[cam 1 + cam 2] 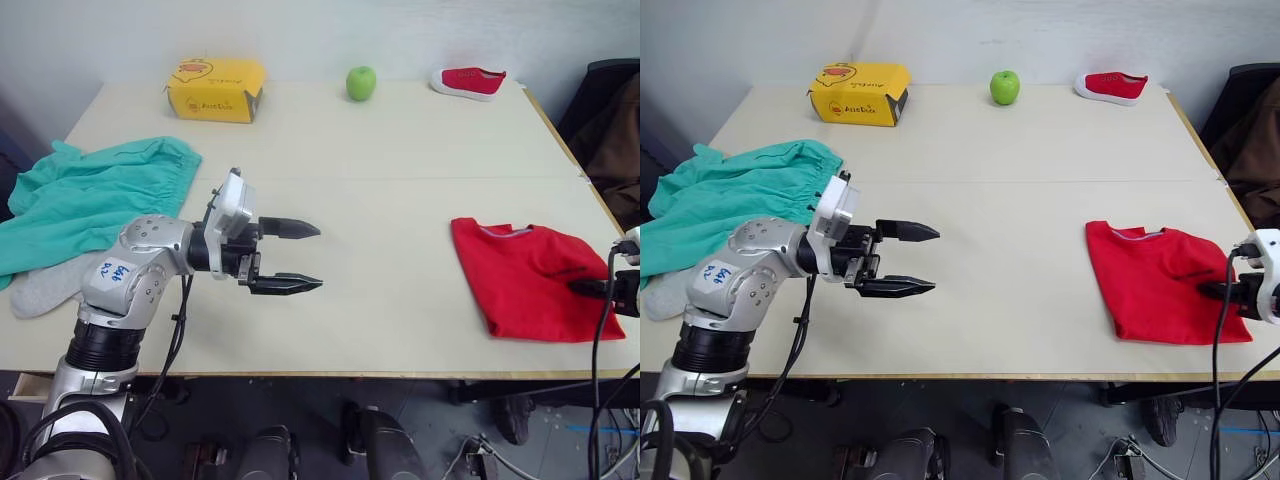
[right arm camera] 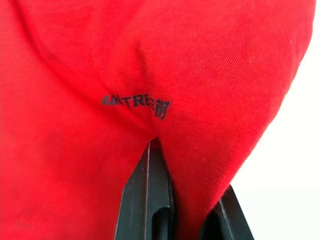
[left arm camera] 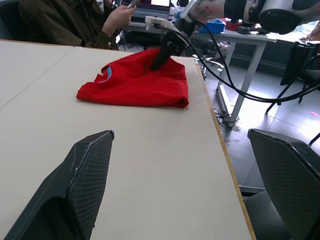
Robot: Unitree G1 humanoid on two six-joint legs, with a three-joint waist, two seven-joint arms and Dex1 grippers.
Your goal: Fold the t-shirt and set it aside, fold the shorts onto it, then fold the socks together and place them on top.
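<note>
At lower right, the right hand (image 2: 172, 200) pinches the folded t-shirt (image 1: 530, 275); its wrist view reveals the dark chest print (image 2: 136, 105). The left hand (image 1: 290, 256) hovers wide open and empty at centre-left, with the shorts (image 1: 90, 195) at far left on the surface (image 1: 380, 160).

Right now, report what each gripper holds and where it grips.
The right gripper pinches the t-shirt by a fold of cloth just below the chest print. The left gripper is open over the table, holding nothing.
</note>
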